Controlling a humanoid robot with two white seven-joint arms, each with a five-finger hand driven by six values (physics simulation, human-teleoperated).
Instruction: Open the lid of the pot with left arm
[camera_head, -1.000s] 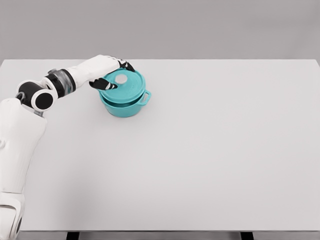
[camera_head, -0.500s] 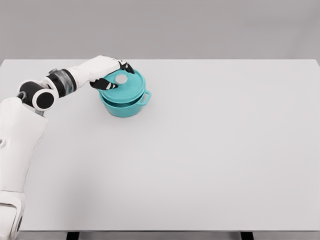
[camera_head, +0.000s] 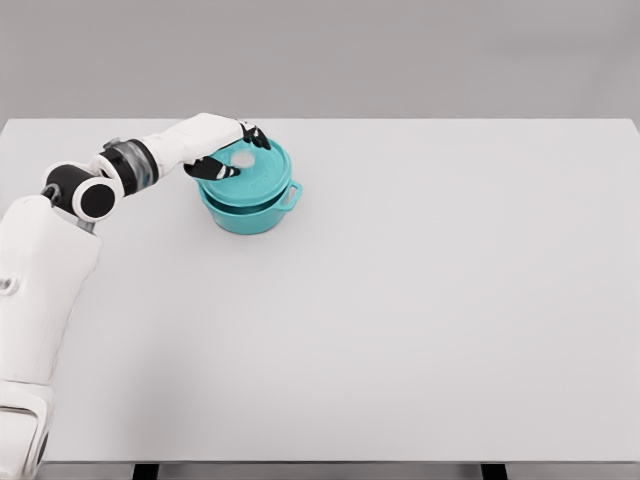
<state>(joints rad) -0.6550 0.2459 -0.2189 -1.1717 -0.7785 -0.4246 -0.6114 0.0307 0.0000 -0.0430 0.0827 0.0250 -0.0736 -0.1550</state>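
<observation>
- The teal pot (camera_head: 250, 205) sits on the white table (camera_head: 420, 300), at its far left part.
- Its lid (camera_head: 250, 175) is on the pot (tilted slightly).
- The left hand (camera_head: 225, 150) reaches over the lid's left edge, dark fingers (camera_head: 222, 170) open on either side of the pale knob (camera_head: 243, 158).

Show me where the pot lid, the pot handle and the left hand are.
pot lid (camera_head: 252, 178), head view, teal top surface.
pot handle (camera_head: 293, 194), head view, right side loop.
left hand (camera_head: 222, 140), head view, white back of hand.
</observation>
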